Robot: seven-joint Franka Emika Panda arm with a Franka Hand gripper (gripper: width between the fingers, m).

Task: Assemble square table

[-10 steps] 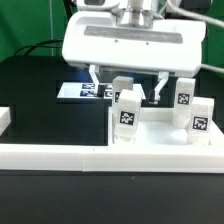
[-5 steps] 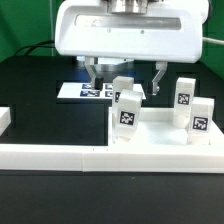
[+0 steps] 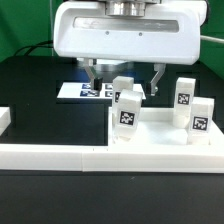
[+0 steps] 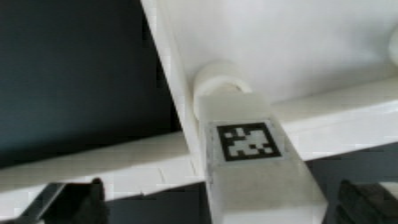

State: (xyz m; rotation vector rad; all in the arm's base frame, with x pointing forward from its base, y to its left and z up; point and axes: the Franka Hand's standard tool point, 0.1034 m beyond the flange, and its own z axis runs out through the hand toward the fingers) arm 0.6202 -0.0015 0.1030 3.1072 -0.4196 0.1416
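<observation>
Wide-open, empty pincer (image 3: pixel 124 76) above four upright legs (image 3: pixel 128 116) outside; one tagged leg (image 4: pixel 249 170) close-up at wrist.

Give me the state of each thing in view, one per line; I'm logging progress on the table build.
claw: open, empty, hovering above the legs.
square table top: lying flat behind the border wall.
four legs: all upright on the table top; near-left leg, far-left leg, far-right leg, near-right leg.
border wall: lying along the front.
marker board: flat on the table.
</observation>
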